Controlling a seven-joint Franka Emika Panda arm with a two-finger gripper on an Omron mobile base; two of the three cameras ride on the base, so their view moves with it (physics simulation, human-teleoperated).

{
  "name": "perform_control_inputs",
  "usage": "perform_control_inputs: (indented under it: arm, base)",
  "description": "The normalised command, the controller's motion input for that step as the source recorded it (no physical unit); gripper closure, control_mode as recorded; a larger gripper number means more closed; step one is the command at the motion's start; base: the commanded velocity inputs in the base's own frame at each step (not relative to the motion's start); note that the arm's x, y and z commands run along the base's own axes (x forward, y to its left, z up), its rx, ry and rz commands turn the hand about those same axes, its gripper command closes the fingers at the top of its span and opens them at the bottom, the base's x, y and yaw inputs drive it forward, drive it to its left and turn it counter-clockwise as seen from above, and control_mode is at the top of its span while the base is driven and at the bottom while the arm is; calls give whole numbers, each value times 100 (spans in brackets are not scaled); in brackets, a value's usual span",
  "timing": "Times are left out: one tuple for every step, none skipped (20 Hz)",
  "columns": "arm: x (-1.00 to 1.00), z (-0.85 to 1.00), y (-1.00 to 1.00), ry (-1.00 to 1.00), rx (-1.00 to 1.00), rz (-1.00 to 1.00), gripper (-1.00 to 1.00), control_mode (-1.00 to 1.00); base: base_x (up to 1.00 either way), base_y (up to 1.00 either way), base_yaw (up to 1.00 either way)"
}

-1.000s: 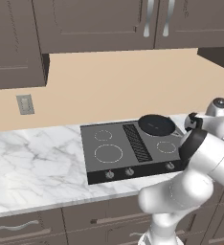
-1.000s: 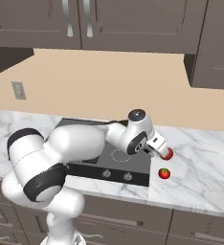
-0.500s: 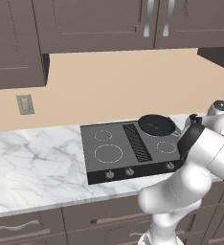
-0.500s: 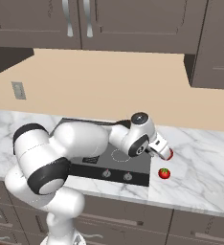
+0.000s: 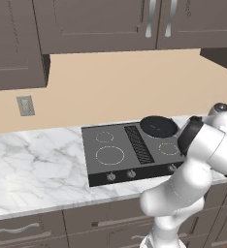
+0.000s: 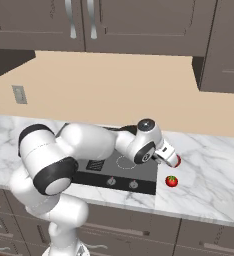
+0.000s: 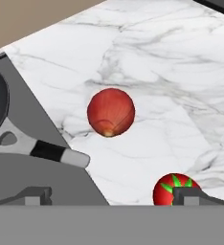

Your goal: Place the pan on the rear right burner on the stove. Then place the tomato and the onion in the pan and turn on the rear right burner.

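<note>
1. The stove (image 5: 135,150) sits in the marble worktop (image 7: 181,72), and the pan (image 5: 158,126) is already on the rear right burner, as the left base view shows, so the first step looks done.
2. The arm reaches out to the right of the cooktop in the right base view, its hand hanging low over the worktop just past the stove's right edge.
3. In the hand view, the pan's handle (image 7: 42,149) juts toward the stove's right edge, pointing toward the vegetables; its tip ends over the bare marble.
4. The fingers (image 7: 111,195) are spread wide and carry nothing; both tips show at the bottom of the hand view.
5. The onion (image 7: 111,112) lies on the worktop straight ahead of the open fingers, roughly centred between them and a little way off. It is round, so no long axis matters.
6. The tomato (image 7: 175,189) sits nearer, right against the tip on that side of the hand view and off the centre line. In the right base view it rests on the marble (image 6: 172,181) beside the stove's front corner.
7. Judging by the line-up, the onion looks the likelier next pick: push forward and close.
</note>
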Motion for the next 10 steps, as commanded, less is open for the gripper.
perform_control_inputs:
  arm:
    - [9,-6,-4,0,0,0,-100,-100]
    - [9,-6,-4,0,0,0,-100,-100]
    - [8,-6,-6,0,0,0,-100,-100]
    - [8,-6,-8,0,0,0,-100,-100]
    - [8,-6,-8,0,0,0,-100,-100]
    - [11,-6,-6,0,0,0,-100,-100]
    - [11,-5,-5,0,0,0,-100,-100]
    - [10,-4,-5,0,0,0,-100,-100]
    - [10,-4,-6,0,0,0,-100,-100]
    - [9,-4,-6,0,0,0,-100,-100]
  base:
    - [0,0,0]
    - [0,0,0]
    - [0,0,0]
    - [0,0,0]
    - [0,0,0]
    - [0,0,0]
    - [0,0,0]
    - [0,0,0]
    - [0,0,0]
    - [0,0,0]
